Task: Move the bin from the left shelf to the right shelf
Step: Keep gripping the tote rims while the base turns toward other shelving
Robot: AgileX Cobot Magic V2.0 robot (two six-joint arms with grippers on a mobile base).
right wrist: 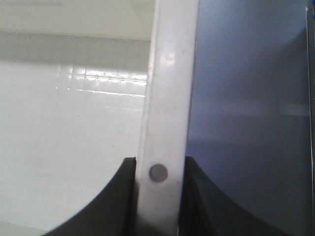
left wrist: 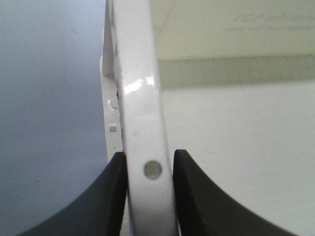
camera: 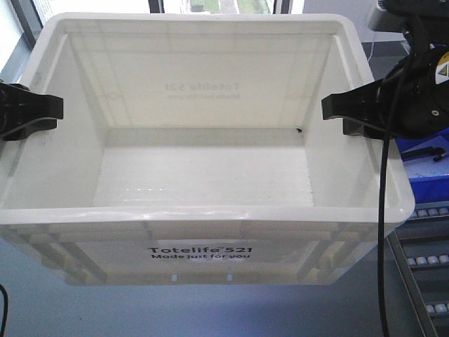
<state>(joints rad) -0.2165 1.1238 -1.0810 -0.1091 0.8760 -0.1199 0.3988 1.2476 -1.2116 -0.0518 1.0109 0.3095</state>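
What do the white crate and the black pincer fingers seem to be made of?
The crate: probably moulded plastic, glossy white, slightly translucent; highlights gleam on its rim and the far wall's print shows through, mirrored. The pincer fingers: apparently matte black plastic or rubber; no shine shows, and the views cannot settle which.
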